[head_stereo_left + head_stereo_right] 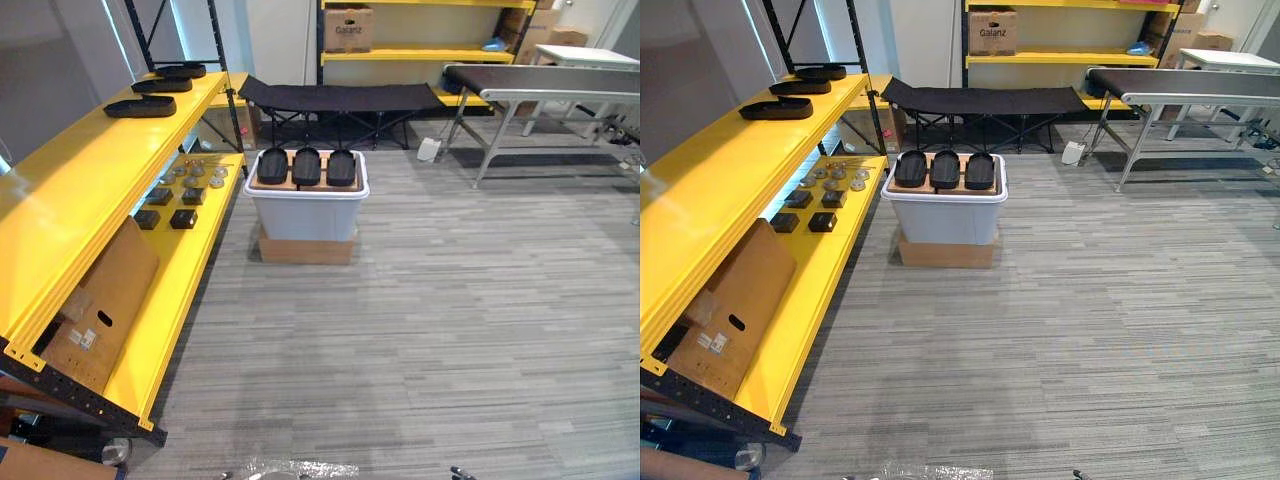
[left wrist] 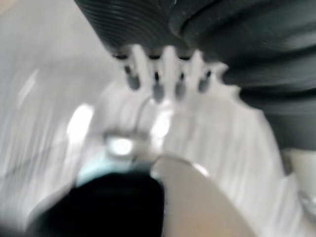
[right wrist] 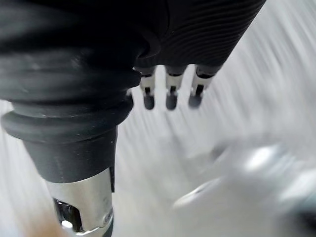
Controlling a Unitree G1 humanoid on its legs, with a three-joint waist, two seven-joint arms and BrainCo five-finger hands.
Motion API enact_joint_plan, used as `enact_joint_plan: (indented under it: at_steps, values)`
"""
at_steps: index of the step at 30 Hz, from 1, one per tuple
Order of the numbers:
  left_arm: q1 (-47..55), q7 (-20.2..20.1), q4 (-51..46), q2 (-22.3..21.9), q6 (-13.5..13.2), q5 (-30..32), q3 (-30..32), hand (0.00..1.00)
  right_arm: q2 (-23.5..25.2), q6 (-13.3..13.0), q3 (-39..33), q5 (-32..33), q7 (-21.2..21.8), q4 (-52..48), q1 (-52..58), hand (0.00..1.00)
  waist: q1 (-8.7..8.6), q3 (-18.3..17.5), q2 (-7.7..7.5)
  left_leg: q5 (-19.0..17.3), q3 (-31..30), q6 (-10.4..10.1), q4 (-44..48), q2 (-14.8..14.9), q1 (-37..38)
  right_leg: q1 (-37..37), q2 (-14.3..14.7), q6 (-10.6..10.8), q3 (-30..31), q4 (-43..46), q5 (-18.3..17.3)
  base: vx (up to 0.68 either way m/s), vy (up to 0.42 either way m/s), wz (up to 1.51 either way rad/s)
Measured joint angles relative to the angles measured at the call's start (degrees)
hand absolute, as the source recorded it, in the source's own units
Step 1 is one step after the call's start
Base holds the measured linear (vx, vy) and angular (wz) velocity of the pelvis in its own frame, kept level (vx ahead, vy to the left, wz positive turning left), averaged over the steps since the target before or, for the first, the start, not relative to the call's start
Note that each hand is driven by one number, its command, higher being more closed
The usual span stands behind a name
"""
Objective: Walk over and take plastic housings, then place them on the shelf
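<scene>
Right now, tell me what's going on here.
The robot stands back from a grey bin, on top of which three black housings lie in a row. Three more housings lie on the top level of the yellow shelf. The left robot hand and the right robot hand are open and hold nothing, so no pickup is under way.

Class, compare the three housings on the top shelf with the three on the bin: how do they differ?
The shelf housings lie spaced apart, straight on the yellow shelf; the bin housings sit close side by side on a board atop the bin. Both sets: three black housings.
</scene>
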Motion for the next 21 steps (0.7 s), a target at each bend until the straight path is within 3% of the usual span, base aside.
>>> enact_joint_plan:
  at_steps: [1, 4, 7, 9, 14, 21]
  values:
    - [0.0, -0.4, 0.1, 0.0, 0.4, -1.6, 0.3, 0.00, 1.1, 0.1, -0.6, 2.5, 0.7, 0.4, -0.2, 0.00, -0.01, 0.0, -0.50, 0.4, 1.6, -0.2, -2.6, 0.1, 0.7, 0.1, -0.3, 0.3, -0.1, -1.8, 0.5, 0.05, 0.014, -0.02]
    - [-0.5, -0.4, 1.1, -0.3, 1.1, -3.9, 0.3, 0.00, 1.7, 0.4, -3.6, 5.7, 0.5, 1.9, -0.8, 0.00, 0.00, 0.8, -0.17, 3.4, 4.1, -0.3, -7.4, 0.0, 2.9, 1.6, -0.7, 0.9, -0.6, -4.9, 2.5, 0.10, 0.047, -0.01]
    - [-0.8, 0.0, 2.2, -0.3, 1.2, -4.5, 0.6, 0.00, 2.3, 0.4, -4.9, 5.9, 0.6, 2.8, -1.0, 0.00, -0.10, 0.9, -0.37, 4.9, 4.1, -0.2, -11.7, -0.9, 7.5, 4.9, -1.0, 1.2, -1.5, -6.4, 2.9, 0.16, 0.052, 0.02]
    - [-0.8, 0.0, 2.6, -0.3, 1.2, -4.7, 0.9, 0.00, 2.4, 1.8, -5.2, 5.9, 0.5, 2.8, -1.2, 0.00, -0.02, 0.9, -0.59, 5.7, 4.1, 0.0, -13.7, -1.2, 9.1, 6.0, -1.0, 1.2, -1.7, -7.1, 2.8, 0.17, 0.025, 0.02]
    - [-1.9, 0.6, 3.6, -0.1, 1.1, -6.0, 1.5, 0.00, 3.2, 2.6, -7.2, -0.1, 0.4, 2.9, -4.5, 0.00, 0.11, 2.6, -0.66, 6.4, 3.9, -0.1, -16.2, -1.5, 11.7, 7.6, -0.9, 1.8, -2.0, -7.8, 2.7, 0.10, 0.003, 0.03]
    - [-1.9, 3.1, 3.6, 0.1, 0.8, -5.7, 1.8, 0.00, 4.0, 2.1, -7.2, -3.3, -0.8, 2.9, -5.5, 0.00, 0.25, 3.4, -1.45, 6.5, 3.5, -0.2, -16.3, -1.7, 11.8, 7.9, -1.2, 2.3, -3.4, -7.4, 2.4, -0.02, -0.007, 0.04]
